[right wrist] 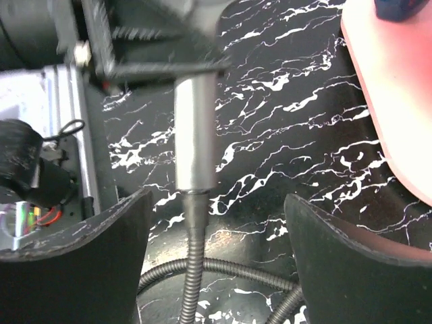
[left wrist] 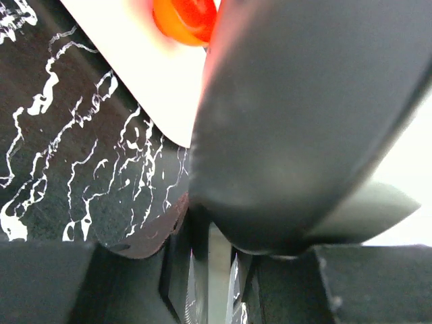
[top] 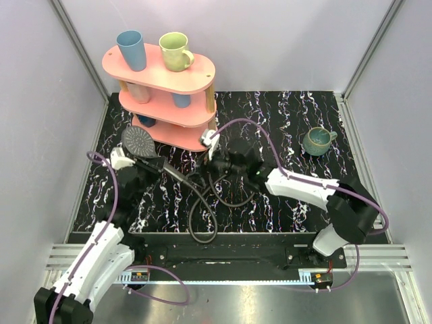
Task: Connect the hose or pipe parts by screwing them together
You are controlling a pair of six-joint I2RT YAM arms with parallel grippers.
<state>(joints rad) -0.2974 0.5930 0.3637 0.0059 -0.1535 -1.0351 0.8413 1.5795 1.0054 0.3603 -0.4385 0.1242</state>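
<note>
dotted grey shower head [top: 138,140]

Shower head [left wrist: 304,115]: dark grey, smooth, out of focus, very close to lens, fills upper right. Narrows downward into grey stem running between dark fingers [left wrist: 47,283] of left end effector [left wrist: 209,290] along bottom edge; jaws closed in on stem. Tabletop [left wrist: 61,148]: black with white veining, left side. Shelf board [left wrist: 155,74]: pale pinkish, rounded edge, upper left, above tabletop. Orange-red object [left wrist: 185,17] at top edge, blurred, identity unclear.
</note>
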